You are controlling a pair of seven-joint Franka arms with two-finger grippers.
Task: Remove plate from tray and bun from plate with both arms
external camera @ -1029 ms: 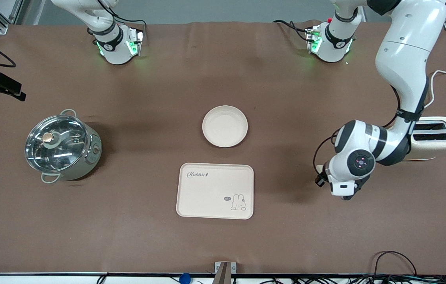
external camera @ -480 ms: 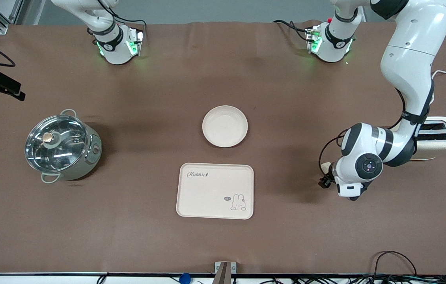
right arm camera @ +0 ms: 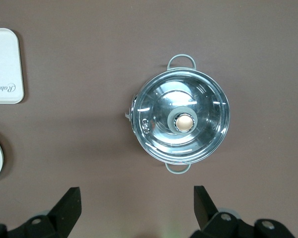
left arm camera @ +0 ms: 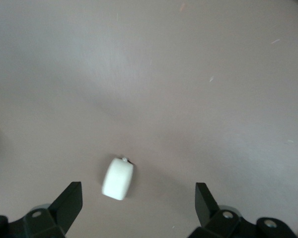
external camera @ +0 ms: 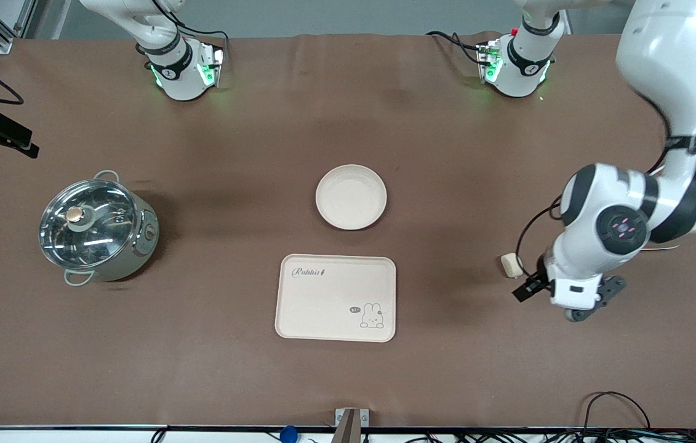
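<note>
- The plate (external camera: pixel 351 197) sits on the brown table (external camera: pixel 231 369), clear of the tray (external camera: pixel 335 298) and farther from the front camera than it; nothing lies on either.
- The bun (external camera: pixel 512 264) rests on the bare table toward the left arm's end, well apart from both dish and tray.
- The left end effector (external camera: pixel 548 295) hangs well above the table and the bun, its fingers spread wide and holding nothing; the left wrist view shows the bun (left arm camera: pixel 117 178) lying free between the two fingertips (left arm camera: pixel 69 201).
- The right end effector (right arm camera: pixel 134 208), also wide open and empty, waits high over the lidded steel pot (external camera: pixel 96 229).
- Judged from the layout, both removals look done; the left arm's rise away from the released bun is the step in hand.
- The next move calls only for the left arm to draw back, away from the table's middle, its fingers already clear of the bun.
</note>
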